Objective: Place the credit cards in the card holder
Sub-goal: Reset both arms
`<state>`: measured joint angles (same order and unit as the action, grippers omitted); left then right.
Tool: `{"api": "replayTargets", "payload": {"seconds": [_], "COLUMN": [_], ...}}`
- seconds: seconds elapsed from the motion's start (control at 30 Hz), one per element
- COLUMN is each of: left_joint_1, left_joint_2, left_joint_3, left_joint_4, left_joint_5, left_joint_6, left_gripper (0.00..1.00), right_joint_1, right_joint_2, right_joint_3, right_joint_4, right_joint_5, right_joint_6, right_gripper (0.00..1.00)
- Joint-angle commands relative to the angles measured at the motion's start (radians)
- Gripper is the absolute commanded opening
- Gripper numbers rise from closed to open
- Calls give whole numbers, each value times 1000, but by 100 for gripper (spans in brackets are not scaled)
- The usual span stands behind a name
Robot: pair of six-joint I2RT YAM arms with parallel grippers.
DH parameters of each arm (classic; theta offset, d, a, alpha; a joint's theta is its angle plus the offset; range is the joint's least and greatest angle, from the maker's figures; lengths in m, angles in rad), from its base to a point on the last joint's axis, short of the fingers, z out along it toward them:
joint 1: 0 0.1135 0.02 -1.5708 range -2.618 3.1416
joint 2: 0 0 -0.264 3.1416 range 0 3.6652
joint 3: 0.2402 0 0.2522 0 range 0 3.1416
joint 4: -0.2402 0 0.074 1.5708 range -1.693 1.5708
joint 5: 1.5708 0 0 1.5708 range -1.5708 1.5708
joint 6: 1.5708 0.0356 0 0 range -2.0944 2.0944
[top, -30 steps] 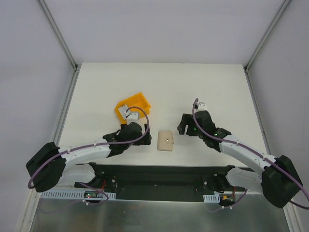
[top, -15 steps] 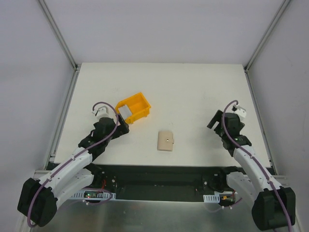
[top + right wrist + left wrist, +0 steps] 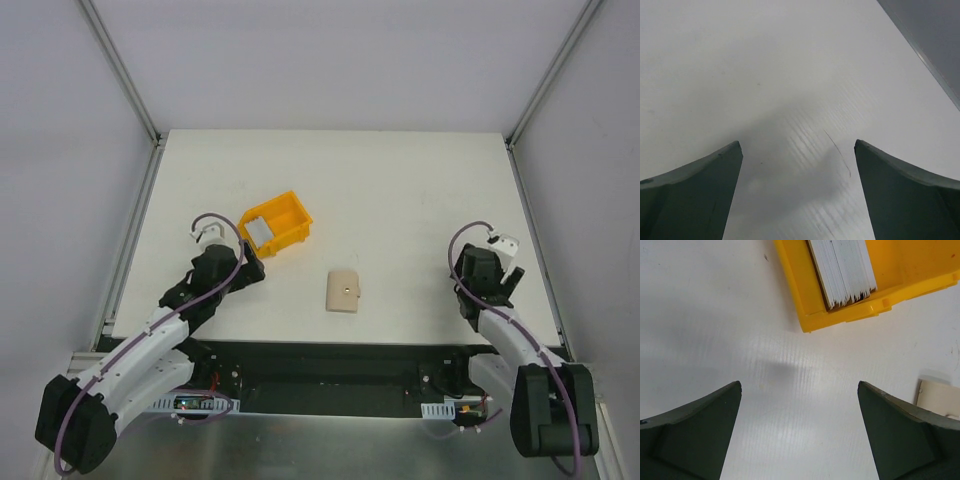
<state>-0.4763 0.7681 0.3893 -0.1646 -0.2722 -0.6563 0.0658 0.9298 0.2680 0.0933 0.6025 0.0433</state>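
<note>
Both arms sit low and wide apart on the white bench [image 3: 400,180]. The left fingers [image 3: 720,412] are spread right out with nothing between them but bare surface, and they hover just short of the open yellow plastic bin [image 3: 795,305]. Inside that bin is the stack of thin silvery-white credit cards [image 3: 842,270], packed together with their edges showing, close against one wall. The small beige leather-like card holder [image 3: 343,291] lies flat and folded shut, snap button up, mid-bench near the front edge, apart from the bin and between the two arms. Over on the right side, the right fingers [image 3: 695,190] gape just as wide, empty, above plain bench marked by a thin dark scratch [image 3: 837,152], well away from the card holder.
</note>
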Motion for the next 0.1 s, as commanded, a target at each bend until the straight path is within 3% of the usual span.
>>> {"api": "replayTargets", "payload": {"seconds": [0.0,0.07], "left_joint_1": [5,5], "left_joint_2": [-7,-6], "left_joint_3": [45,57], "left_joint_4": [-16,-18], "left_joint_5": [-33,-71], "left_joint_6": [35,30], "left_gripper": [99,99], "right_joint_1": [-20,-41], "right_joint_2": [55,96], "right_joint_3": [-16,-19], "right_joint_4": [322,425], "right_joint_5": [40,2], "right_joint_6": [-129,-148], "right_gripper": [96,96]}}
